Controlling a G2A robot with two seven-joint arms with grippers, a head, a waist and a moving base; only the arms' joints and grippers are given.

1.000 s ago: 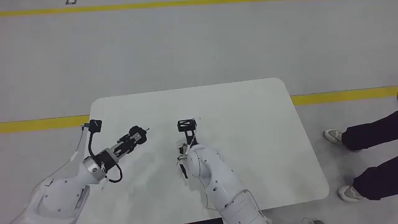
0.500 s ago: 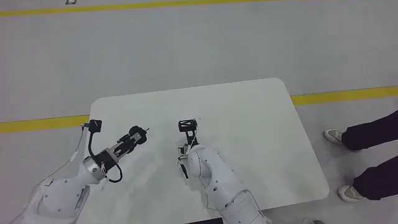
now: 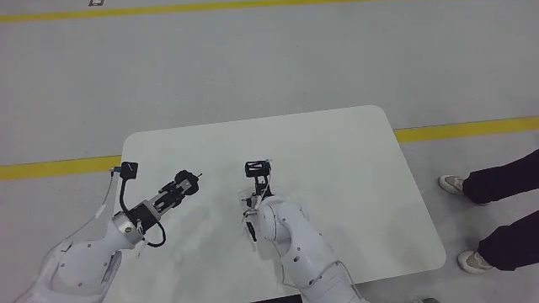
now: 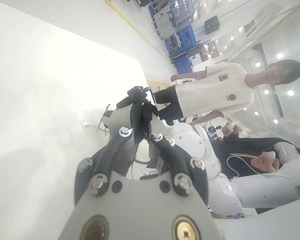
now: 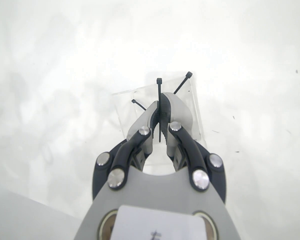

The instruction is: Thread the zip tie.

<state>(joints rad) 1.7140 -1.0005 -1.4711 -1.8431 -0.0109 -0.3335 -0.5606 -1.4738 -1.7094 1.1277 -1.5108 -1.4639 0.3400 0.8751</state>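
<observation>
- Right gripper (image 5: 161, 106): pinching one black zip tie (image 5: 159, 88), over clear tray (image 5: 188, 108).
- Left gripper (image 4: 141, 107): pressed together, holding a black zip tie.
- Threading: judged not yet begun.

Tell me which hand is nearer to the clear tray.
Right. The right hand hangs directly above the clear tray, shut on a zip tie; the left hand is off to its side.
</observation>
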